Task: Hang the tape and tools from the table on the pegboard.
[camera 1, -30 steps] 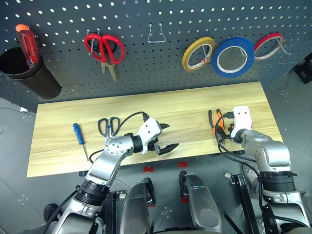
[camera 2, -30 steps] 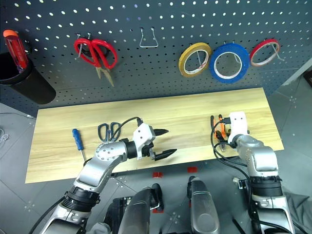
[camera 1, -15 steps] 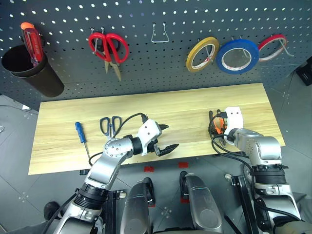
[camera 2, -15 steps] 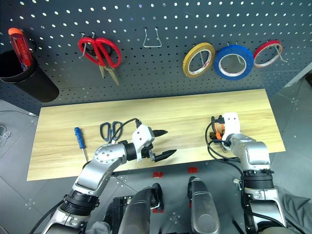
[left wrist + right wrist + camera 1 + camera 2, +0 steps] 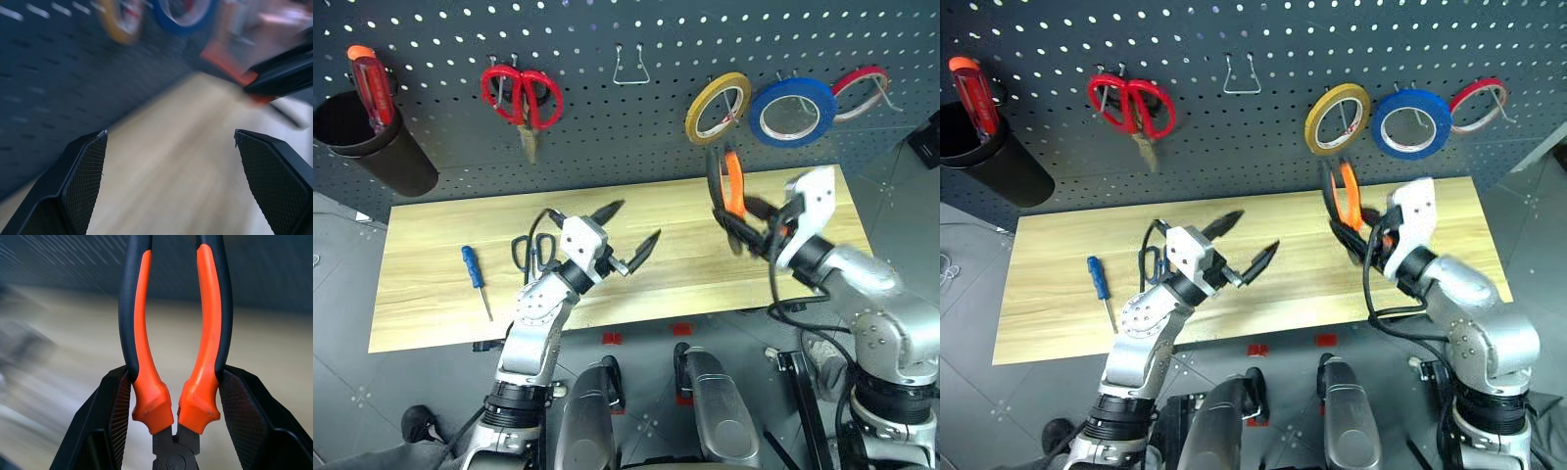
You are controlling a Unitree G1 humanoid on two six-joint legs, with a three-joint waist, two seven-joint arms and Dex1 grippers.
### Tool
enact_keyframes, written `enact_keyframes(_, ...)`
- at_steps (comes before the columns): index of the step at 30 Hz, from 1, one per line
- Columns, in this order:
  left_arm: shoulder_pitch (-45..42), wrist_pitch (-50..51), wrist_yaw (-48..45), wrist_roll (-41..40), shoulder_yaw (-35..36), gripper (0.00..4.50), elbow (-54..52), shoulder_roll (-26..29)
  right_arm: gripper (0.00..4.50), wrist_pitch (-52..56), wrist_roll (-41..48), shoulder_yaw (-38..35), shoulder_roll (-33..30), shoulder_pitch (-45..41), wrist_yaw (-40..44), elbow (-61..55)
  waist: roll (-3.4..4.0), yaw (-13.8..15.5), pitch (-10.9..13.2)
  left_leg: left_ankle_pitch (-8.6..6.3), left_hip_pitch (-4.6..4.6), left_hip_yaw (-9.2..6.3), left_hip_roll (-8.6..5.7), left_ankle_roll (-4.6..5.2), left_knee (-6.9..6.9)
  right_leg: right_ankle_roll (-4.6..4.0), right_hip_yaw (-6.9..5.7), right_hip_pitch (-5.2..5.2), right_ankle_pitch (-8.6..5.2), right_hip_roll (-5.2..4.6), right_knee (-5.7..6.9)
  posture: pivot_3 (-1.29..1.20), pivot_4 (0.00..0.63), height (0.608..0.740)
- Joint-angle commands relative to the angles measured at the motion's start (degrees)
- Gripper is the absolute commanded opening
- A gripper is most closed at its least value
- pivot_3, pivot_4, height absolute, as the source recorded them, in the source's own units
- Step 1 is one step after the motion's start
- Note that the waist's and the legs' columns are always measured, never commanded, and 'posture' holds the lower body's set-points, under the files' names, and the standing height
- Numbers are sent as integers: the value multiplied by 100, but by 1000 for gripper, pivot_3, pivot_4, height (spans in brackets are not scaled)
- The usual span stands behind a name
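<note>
Pliers (image 5: pixel 173 357) clamped in right gripper (image 5: pixel 171 426)

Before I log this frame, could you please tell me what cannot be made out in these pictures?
- Pliers: the nose is cut off by the right wrist view's edge, between the right end effector's fingers.
- Dark blue-handled scissors: blades hidden behind the left end effector and its cable in the left eye view.
- Yellow tape: blurred and cut off in the left wrist view.

Bare pegboard (image 5: pixel 607 127) between the red-handled scissors (image 5: pixel 522 96) and yellow tape (image 5: pixel 717 107) offers free room.
</note>
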Motion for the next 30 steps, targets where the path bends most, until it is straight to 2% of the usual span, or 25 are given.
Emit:
enact_keyframes(1,-45,-947,681,320,79,4385,-70,-384,2408,-901,-20,311,68,-1066,229,26,0,-9,0,-1,-4,2,-4,3,5,7,2,0,4,-3,-5,-156,426,740)
enact_keyframes(4,-197,-1470,1027,676,71,4385,394,-511,2408,-1867,-687,936,177,-1995,387,848,-4,-14,-2,-1,-5,9,-14,6,2,13,11,-5,9,-6,-8,-158,418,740)
enact_keyframes(8,-369,-1855,1195,796,99,4385,964,-486,2408,-3439,-1666,1644,362,-2708,535,2055,-9,0,-5,1,-12,7,-8,5,-3,5,-1,-12,6,-3,-14,-144,409,740)
enact_keyframes(13,-464,-2150,1389,859,79,4385,1322,-478,2408,-4853,-2447,2023,848,-3558,382,3237,-9,-2,-5,1,-53,15,-11,9,16,4,-31,-48,8,-15,-5,-139,405,740)
enact_keyframes(23,-809,-2351,2057,1029,36,4385,1504,-853,2408,-6461,-2982,1926,1517,-4662,-9,5698,-9,23,-5,6,-55,-2,-4,13,24,-1,-61,-37,10,-18,2,-130,410,740)
enact_keyframes(30,-879,-2295,2265,1075,34,4385,1330,-902,2408,-7171,-3041,1655,1555,-5115,-288,7006,-9,29,-5,6,-60,-5,-4,13,19,-1,-72,-39,10,-19,0,-105,406,740)
